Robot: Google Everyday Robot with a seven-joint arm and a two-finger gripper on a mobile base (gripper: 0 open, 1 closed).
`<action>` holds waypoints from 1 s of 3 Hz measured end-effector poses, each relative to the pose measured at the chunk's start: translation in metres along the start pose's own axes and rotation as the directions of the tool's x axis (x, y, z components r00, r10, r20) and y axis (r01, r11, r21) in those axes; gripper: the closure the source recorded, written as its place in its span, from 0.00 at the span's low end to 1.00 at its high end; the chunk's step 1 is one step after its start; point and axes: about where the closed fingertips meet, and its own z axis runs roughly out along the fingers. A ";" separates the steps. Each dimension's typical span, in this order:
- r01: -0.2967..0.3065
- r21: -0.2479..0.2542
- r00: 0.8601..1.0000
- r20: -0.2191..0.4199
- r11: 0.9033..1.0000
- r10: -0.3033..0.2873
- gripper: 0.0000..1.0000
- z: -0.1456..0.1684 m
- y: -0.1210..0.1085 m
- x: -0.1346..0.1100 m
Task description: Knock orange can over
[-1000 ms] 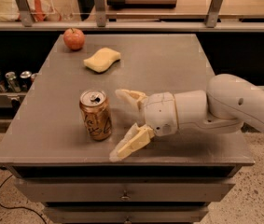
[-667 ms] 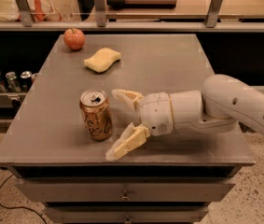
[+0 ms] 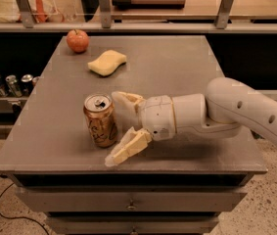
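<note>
The orange can [image 3: 100, 120] stands upright on the grey table [image 3: 177, 67], near its front left. It is shiny orange-copper with a silver pull-tab top. My gripper [image 3: 119, 127] reaches in from the right on a white arm [image 3: 236, 109]. Its fingers are spread open, one finger [image 3: 127, 100] behind the can's top right and the other [image 3: 127, 148] low in front at the can's base. The can sits just left of the gap between the fingers, very close to both; I cannot tell whether they touch it.
A red apple [image 3: 78, 40] sits at the table's far left corner. A yellow sponge [image 3: 107, 62] lies right of it. Several small silver cans [image 3: 11, 83] stand on a shelf left of the table. A rail with posts [image 3: 103, 6] runs behind.
My gripper and arm have shifted a little to the left, closer to the orange can. The can still stands upright in the same place.
</note>
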 end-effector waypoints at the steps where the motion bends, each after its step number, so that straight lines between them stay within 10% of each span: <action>1: -0.001 -0.009 1.000 0.007 1.000 0.001 0.18 0.004 0.001 0.000; 3: -0.001 -0.010 1.000 0.015 1.000 0.001 0.64 0.004 0.003 -0.001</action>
